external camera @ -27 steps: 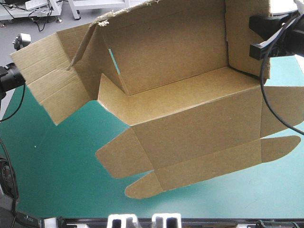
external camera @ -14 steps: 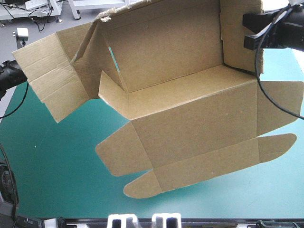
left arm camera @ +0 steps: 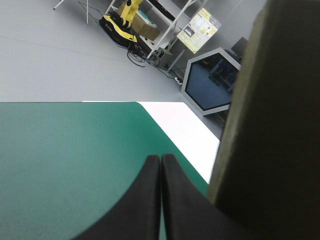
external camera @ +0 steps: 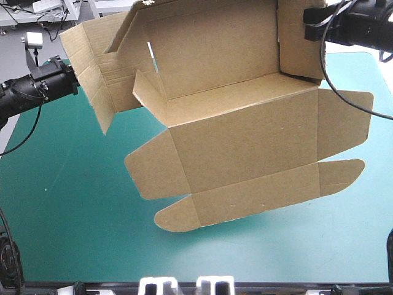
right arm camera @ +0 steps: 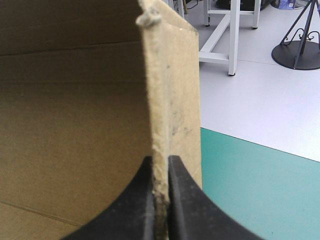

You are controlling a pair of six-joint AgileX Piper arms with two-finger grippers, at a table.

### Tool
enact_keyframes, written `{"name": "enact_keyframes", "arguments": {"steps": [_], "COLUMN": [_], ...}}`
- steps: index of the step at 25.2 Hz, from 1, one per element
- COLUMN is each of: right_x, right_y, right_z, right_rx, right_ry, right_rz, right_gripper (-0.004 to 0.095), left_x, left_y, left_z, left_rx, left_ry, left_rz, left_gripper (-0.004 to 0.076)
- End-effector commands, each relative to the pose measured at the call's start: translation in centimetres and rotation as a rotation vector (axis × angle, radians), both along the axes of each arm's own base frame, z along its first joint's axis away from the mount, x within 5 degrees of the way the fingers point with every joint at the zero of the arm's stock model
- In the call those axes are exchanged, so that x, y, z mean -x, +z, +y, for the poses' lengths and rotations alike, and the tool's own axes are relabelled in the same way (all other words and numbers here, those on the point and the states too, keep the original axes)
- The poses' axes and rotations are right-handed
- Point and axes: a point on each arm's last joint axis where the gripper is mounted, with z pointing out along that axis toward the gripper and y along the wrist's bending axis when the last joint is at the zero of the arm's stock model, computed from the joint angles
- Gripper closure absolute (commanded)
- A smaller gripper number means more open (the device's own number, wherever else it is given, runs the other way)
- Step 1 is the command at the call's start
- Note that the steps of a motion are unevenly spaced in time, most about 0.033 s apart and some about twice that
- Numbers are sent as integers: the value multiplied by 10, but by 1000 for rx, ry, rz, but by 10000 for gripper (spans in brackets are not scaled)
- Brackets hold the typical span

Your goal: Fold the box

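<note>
The brown box (external camera: 245, 141) is held up, open, over the teal-green cover (external camera: 67, 209), from the middle toward 12 o'clock. The right gripper (right arm camera: 160, 162), at 1 o'clock, pinches the box's side wall tight between its black fingers. The left gripper (left arm camera: 161, 159), at 10 o'clock, is squeezed closed with nothing inside. A box flap is just beside it.

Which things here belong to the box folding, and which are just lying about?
In the job:
box, held up
right gripper, shut on a box wall's edge
left gripper, shut, beside the box's board

Lying about:
nothing loose visible; only the teal-green table
</note>
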Motion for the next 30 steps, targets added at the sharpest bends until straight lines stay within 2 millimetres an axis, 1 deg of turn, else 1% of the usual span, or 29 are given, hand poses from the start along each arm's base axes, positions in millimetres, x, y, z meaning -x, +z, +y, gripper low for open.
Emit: {"name": "enact_keyframes", "arguments": {"steps": [1, 7, 12, 14, 20, 22, 24, 25, 26, 27, 28, 29, 30], "right_x": [9, 0, -8, -10, -11, -13, -15, -16, -16, -16, -16, -16, -16], "right_y": [19, 15, 10, 9, 8, 7, 6, 5, 5, 5, 5, 5, 5], "right_z": [1, 1, 1, 0, 0, 0, 0, 0, 0, 0, 0, 0, 0], "right_rx": [-90, -106, -112, -111, -108, -108, -108, -107, -107, -105, -105, -105, -103], "right_ry": [-11, 0, 1, 2, 4, 4, 3, 2, 2, 0, 0, 0, -1], "right_rz": [-111, -91, -74, -67, -65, -62, -58, -56, -56, -56, -56, -56, -56], "right_gripper": [932, 932, 932, 932, 931, 931, 931, 931, 931, 931, 931, 931, 931], "left_x": [28, 43, 53, 55, 55, 57, 60, 61, 61, 61, 61, 61, 62], "left_y": [33, 46, 52, 53, 54, 53, 53, 52, 51, 51, 51, 51, 51], "left_z": [-13, -20, -35, -43, -55, -62, -72, -77, -80, -83, -85, -86, -86], "left_rx": [68, 65, 77, 79, 70, 70, 70, 56, 50, 45, 43, 45, 45], "left_ry": [-99, -111, -168, -195, -213, -244, -284, -300, -309, -307, -303, -303, -311], "left_rz": [-100, -147, -173, -178, -198, -197, -195, -191, -190, -189, -188, -189, -189], "left_gripper": [725, 729, 734, 734, 734, 728, 687, 626, 584, 497, 449, 372, 333]}}
